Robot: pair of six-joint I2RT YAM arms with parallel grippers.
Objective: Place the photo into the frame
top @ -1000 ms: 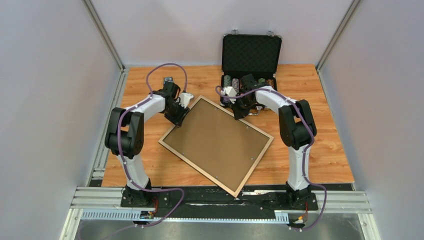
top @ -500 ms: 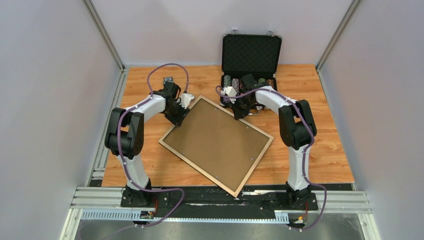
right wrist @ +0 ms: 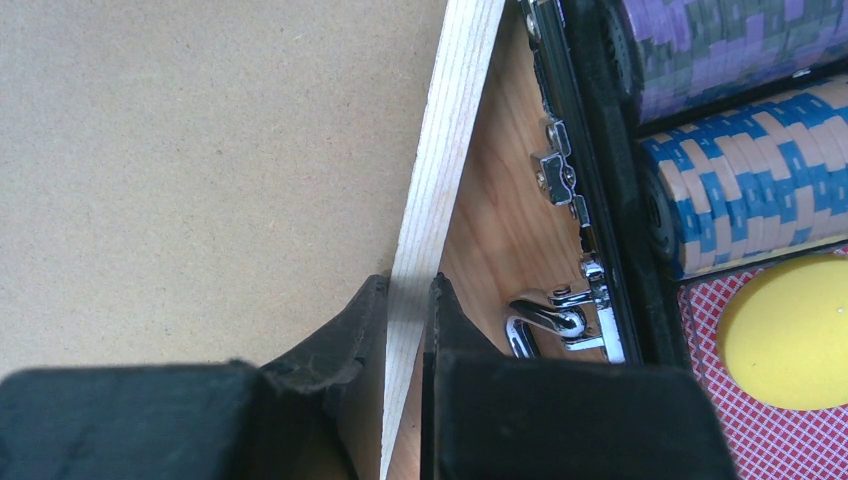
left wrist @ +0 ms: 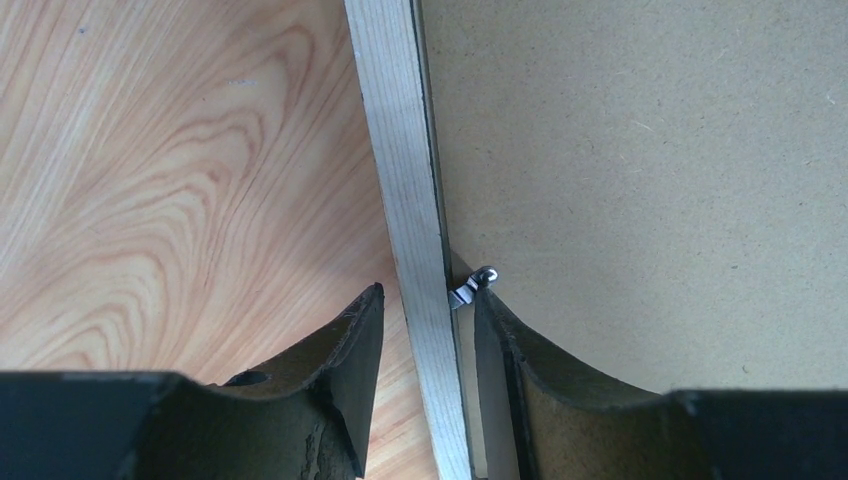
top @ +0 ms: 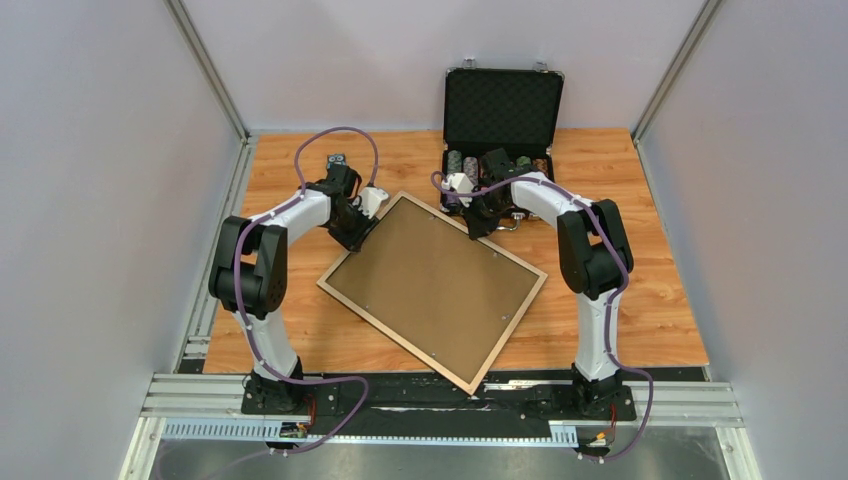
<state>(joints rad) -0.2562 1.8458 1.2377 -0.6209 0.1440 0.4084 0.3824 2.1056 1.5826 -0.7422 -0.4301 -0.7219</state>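
Pale grey walls [top: 100,200] close off the back and both sides, with metal posts [top: 205,65] in the far corners. Between them lies an orange wood-grain table [top: 640,300], ending at its near edge in a black strip and aluminium rails [top: 440,400] where both arm bases are bolted.

The frame [top: 395,340] lies flat and turned diagonally in the middle of the table, light wood rail up, with a brown backing panel [top: 432,285] filling it. A black chip case [top: 503,105] stands open at the far edge, right of centre, its lid up against the back wall.

The left gripper [left wrist: 428,295] straddles the frame's far-left rail, fingers moderately apart with a gap on each side, one beside a small metal tab [left wrist: 472,285]. The right gripper [right wrist: 408,285] pinches the far-right rail, fingers narrow and pressed against it, just beside the case's latch [right wrist: 550,315].
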